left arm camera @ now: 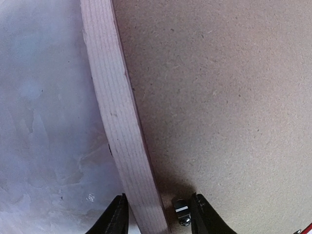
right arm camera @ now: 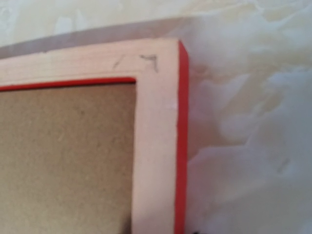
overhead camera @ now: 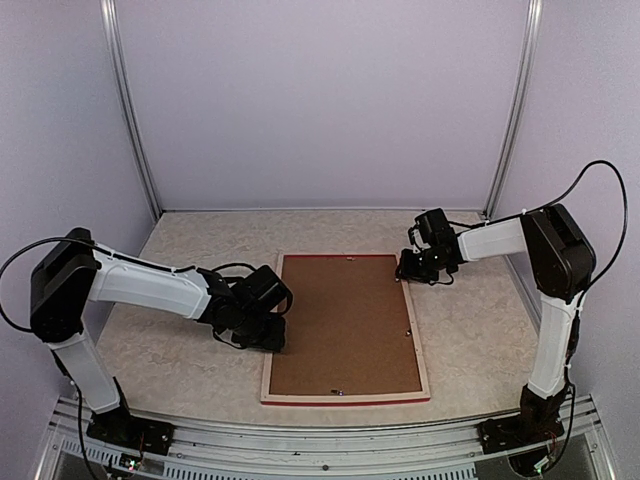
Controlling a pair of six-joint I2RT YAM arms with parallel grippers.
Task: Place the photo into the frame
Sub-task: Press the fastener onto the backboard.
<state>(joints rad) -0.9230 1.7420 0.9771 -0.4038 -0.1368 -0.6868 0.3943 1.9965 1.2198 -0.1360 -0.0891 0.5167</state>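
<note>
The frame (overhead camera: 421, 345) lies face down on the table, pale wood back up, with a red outer edge. A brown backing board (overhead camera: 345, 325) fills it. The photo is not in view. My left gripper (overhead camera: 272, 336) is at the frame's left rail. In the left wrist view it (left arm camera: 158, 217) is open, its jaws straddling the pale rail (left arm camera: 117, 112) and a small metal tab (left arm camera: 181, 213) on the backing board (left arm camera: 219, 97). My right gripper (overhead camera: 410, 268) hovers at the frame's far right corner (right arm camera: 156, 122). Its fingers do not show clearly in the right wrist view.
The table top (overhead camera: 180, 250) is pale and marbled. Pale lilac walls and metal posts (overhead camera: 130, 110) enclose it at the back and sides. A few small metal tabs (overhead camera: 409, 332) sit along the backing board's edges.
</note>
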